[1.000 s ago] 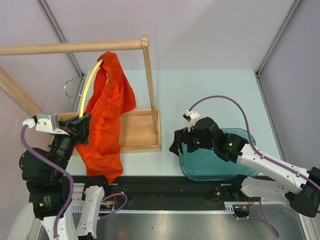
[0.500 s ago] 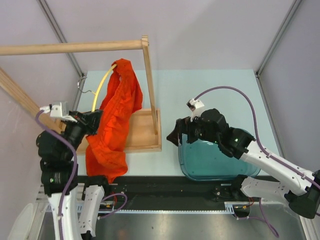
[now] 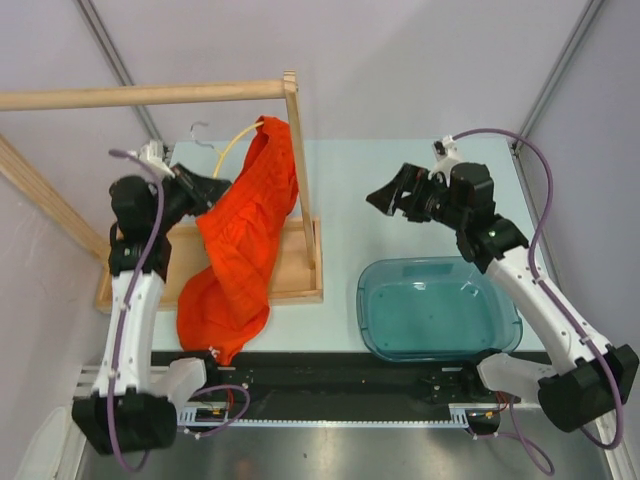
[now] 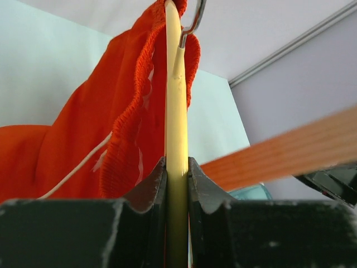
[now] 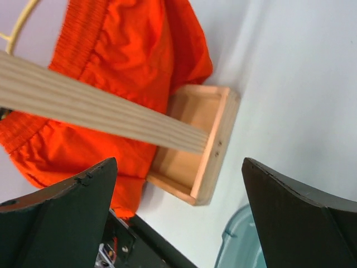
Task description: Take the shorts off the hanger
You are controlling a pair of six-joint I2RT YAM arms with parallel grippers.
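Note:
The bright orange-red shorts [image 3: 245, 240] hang from the thin pale-yellow hanger [image 3: 235, 143], drooping over the rack's base and the table's near edge. The hanger's silver hook [image 3: 200, 128] is free of the rail. My left gripper [image 3: 215, 187] is shut on the hanger's bar. In the left wrist view the bar [image 4: 176, 111] runs up between the closed jaws [image 4: 177, 167], with the shorts [image 4: 83, 134] draped to its left. My right gripper [image 3: 385, 197] is open and empty, held in the air right of the rack's post. Its view shows the shorts [image 5: 128, 44] beyond the gripper [image 5: 178, 162].
A wooden rack with a thick rail [image 3: 140, 95], an upright post [image 3: 300, 170] and a tray-like base [image 3: 290, 270] stands at the left. A teal tub [image 3: 440, 310] sits at the near right. The post crosses between the right gripper and the shorts.
My left arm has lowered the hanger with the shorts and carried it farther back and to the right. My right arm has lifted off the tub and moved back, still open.

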